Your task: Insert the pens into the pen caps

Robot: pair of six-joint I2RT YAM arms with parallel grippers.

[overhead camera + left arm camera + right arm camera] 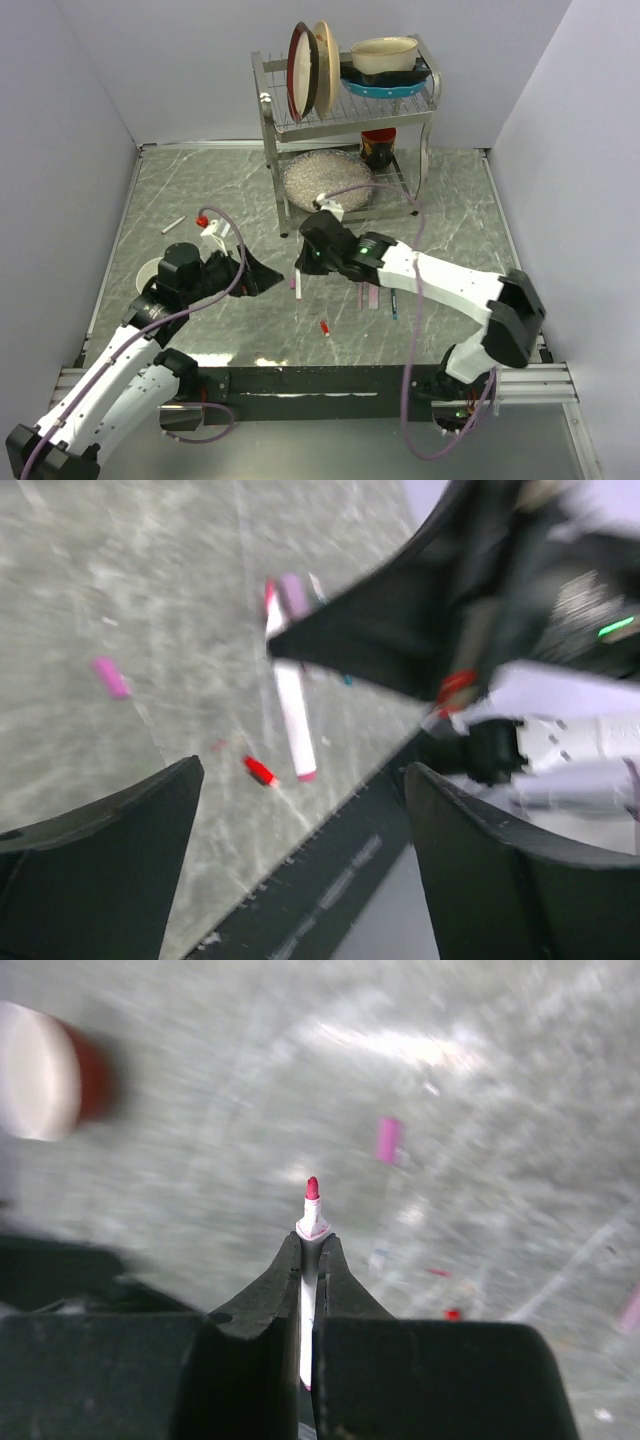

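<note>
My right gripper (301,263) (310,1245) is shut on a white-barrelled pen (297,286) (311,1212). The pen's red nib sticks out past the fingertips, above the table. My left gripper (270,278) (302,780) is open and empty, just left of that pen and facing it (295,715). A red cap (325,327) (259,771) (452,1313) lies on the table nearer the front. A magenta cap (110,676) (388,1138) lies apart from it. A pale pink pen (372,297) and a dark blue pen (393,304) lie under the right arm. Another white pen (173,225) lies far left.
A metal dish rack (425,100) with plates and bowls stands at the back, with a glass dish (328,180) on its lower shelf. A white round object (148,272) sits by the left arm. A dark rail (300,380) runs along the table's front edge.
</note>
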